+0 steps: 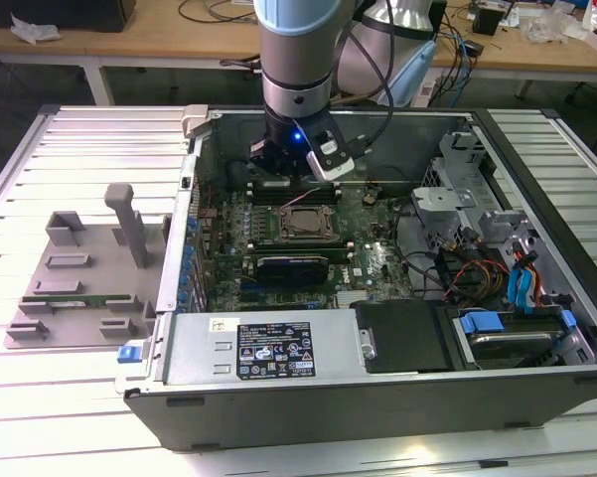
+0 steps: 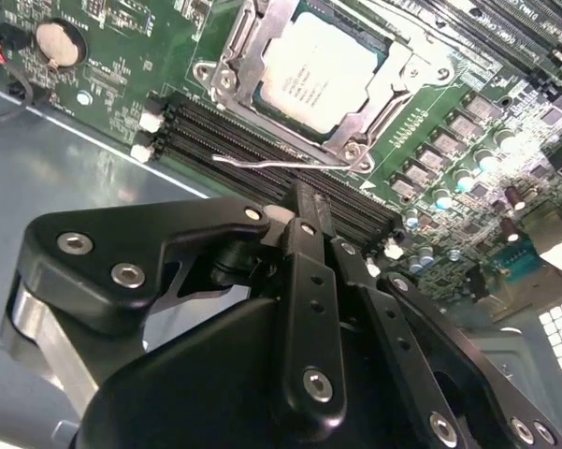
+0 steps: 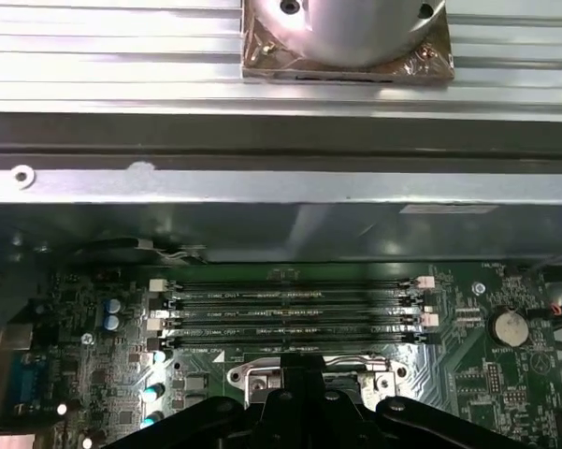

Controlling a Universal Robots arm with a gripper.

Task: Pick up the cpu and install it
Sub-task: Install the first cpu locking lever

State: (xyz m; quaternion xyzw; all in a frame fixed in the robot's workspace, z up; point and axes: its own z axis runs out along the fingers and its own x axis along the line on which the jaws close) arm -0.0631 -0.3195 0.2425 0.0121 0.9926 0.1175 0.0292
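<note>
— Where is the chip?
— The chip [image 2: 320, 67] sits in its metal frame [image 2: 246, 70] on the green board [image 1: 373, 260], inside the computer case [image 1: 377, 383].
— And the gripper [image 2: 304, 210]?
— Clenched, holding nothing, above the black slots [image 3: 295, 313]. The case rests on a ribbed table [image 1: 40, 397]; wooden desks [image 1: 129, 45] stand behind.

Robotics lab: open computer case [image 1: 377, 397] on slatted metal table [image 1: 70, 139], cable-strewn workbenches [image 1: 159, 40] behind.

You will find no print here that can be read out. A black label [image 1: 276, 350] with white print and warning symbols sits on the power supply cover [image 1: 209, 348]. Faint lettering marks the cpu [image 2: 318, 70] top, and tiny white print runs along the memory slots [image 3: 290, 313].
</note>
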